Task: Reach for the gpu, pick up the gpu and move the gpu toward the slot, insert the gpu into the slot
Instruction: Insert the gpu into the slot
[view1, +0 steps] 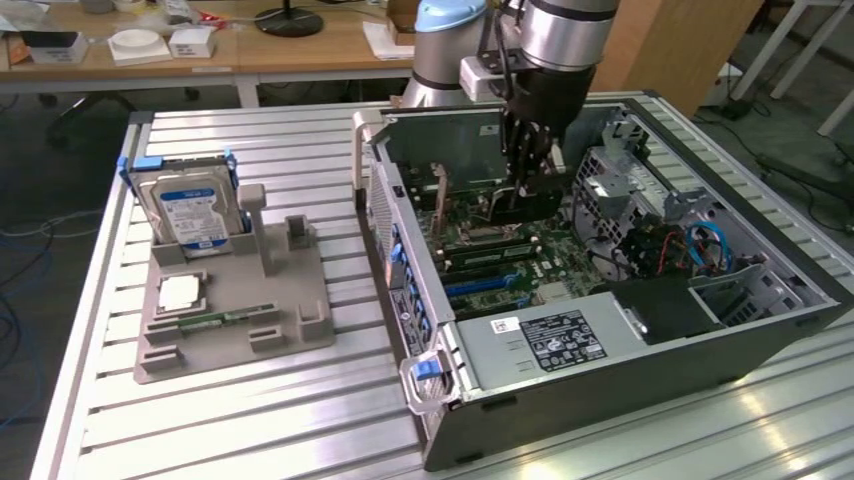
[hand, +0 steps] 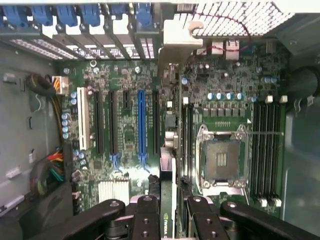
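1. The open computer case (view1: 601, 400) leaves room on every side of the card; the motherboard (hand: 225, 80) lies beneath it.
2. The gpu (hand: 168, 180) shows edge-on, dark with a grey bracket (hand: 182, 32). It sits between the blue slot (hand: 141, 125) and the processor socket (hand: 222, 160).
3. The arm (view1: 567, 30) reaches straight down into the case, and the gripper (hand: 172, 205), partly closed, pinches the gpu.
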